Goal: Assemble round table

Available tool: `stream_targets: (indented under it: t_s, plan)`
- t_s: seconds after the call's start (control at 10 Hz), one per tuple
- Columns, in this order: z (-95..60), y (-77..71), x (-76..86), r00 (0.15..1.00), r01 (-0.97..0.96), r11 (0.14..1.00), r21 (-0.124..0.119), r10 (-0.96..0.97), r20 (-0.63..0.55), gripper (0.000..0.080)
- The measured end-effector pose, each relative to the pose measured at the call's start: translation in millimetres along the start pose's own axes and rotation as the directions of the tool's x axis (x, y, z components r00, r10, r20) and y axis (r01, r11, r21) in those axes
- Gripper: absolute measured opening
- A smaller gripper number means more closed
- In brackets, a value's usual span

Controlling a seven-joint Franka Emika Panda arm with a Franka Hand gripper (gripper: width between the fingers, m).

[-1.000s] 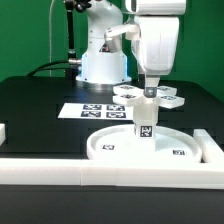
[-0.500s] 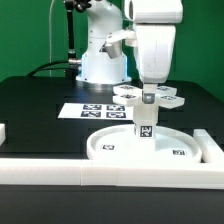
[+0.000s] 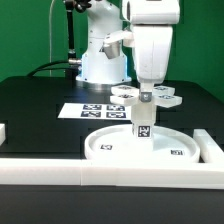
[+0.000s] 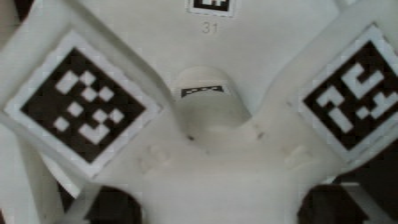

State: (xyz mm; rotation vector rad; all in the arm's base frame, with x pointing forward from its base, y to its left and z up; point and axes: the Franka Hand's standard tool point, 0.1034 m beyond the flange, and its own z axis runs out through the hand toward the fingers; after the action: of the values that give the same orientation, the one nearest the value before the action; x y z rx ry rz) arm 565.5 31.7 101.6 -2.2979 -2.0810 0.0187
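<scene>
- gripper (image 3: 146, 98) hangs straight down from the white arm over the middle of the disc, its two fingers reaching the top of the post; whether they pinch the post or stand just clear of it cannot be told, since the fingertips and the post top merge in the exterior view.
- post (image 3: 144, 126), a short thick white square column, stands upright at the centre of the disc, with small black-and-white tags on its side facing the camera.
- disc (image 3: 110, 139) is a wide, round, white plastic piece with a raised rim, lying flat at the near edge of the table; small square tags sit on its surface at the exterior view's left and right.
- cross-shaped piece (image 3: 168, 98) is above the disc at the top of the post, partly hidden by the gripper and arm; its rounded lobes carry tags, and its full outline cannot be made out.
- wrist view is filled with close white plastic: two large tilted tags (image 4: 86, 92) on slanted faces, a small rounded stub (image 4: 208, 98) between them, and a printed tag cut off at the frame's edge; which part this is cannot be told.
- marker board (image 3: 84, 111), thin, flat and white with black square markers, lies on the table beyond the disc toward the exterior view's left.
- white rail (image 3: 60, 167) runs along the near edge, smooth and straight, with its ends cut off by the frame.
- table (image 3: 40, 105) is matte black.
</scene>
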Motion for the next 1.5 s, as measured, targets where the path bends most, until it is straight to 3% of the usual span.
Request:
stream_targets:
  t_s: [0.2, 0.4, 0.9, 1.2, 1.5]
  plan:
    - [0.0, 0.0, -0.4, 1.000, -0.021, 1.000, 0.000, 0.021, 0.000, 0.0440]
    - [0.2, -0.3, -1.0, 0.981, -0.193, 0.981, 0.003, 0.193, -0.004, 0.0440]
    - [0.1, -0.5, -1.4, 0.794, -0.607, 0.794, 0.015, 0.607, -0.013, 0.0442]
    - [0.0, -0.4, -0.3, 0.641, -0.767, 0.641, 0.018, 0.768, -0.011, 0.0442]
    - [0.2, -0.1, 0.2, 0.373, -0.926, 0.374, 0.042, 0.927, -0.038, 0.0442]
